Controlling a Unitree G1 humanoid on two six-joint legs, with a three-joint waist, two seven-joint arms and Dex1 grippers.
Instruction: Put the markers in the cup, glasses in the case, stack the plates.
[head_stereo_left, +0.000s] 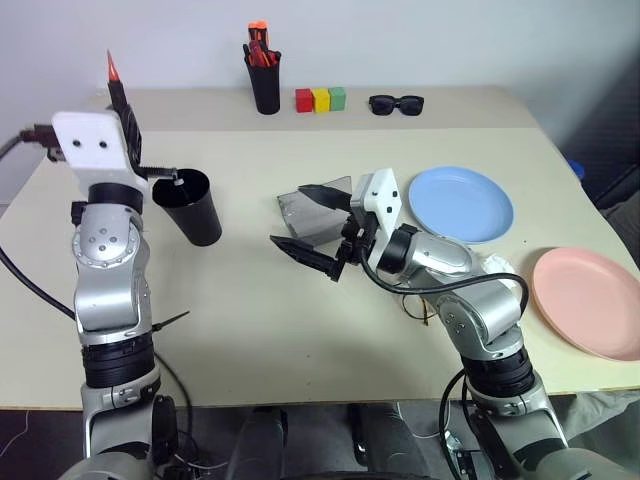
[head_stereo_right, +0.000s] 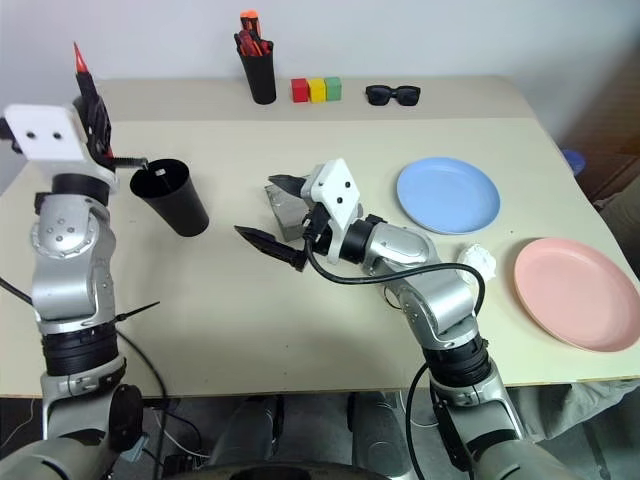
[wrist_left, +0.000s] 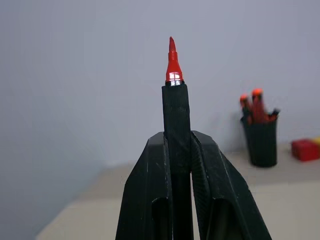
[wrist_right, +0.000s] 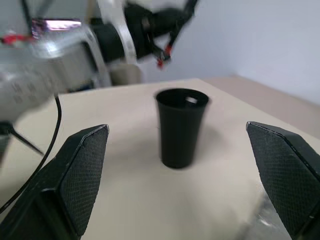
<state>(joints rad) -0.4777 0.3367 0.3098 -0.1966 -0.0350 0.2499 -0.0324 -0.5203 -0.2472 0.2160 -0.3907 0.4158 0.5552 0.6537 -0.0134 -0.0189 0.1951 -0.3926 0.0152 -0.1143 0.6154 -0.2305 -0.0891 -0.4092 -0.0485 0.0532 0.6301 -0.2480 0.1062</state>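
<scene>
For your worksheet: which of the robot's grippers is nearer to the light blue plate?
Right. The right gripper hangs open near the table's middle, beside the light blue plate; the left gripper, clamping a red-tipped marker, is raised at the left side.

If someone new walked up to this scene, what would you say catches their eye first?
Most likely the left gripper, raised at the table's left and shut on a black marker whose red tip points up, just beside the black cup. Next, the right gripper held wide open over the middle of the table, in front of the grey case. To the right lie a blue plate and a pink plate, apart and unstacked.
</scene>
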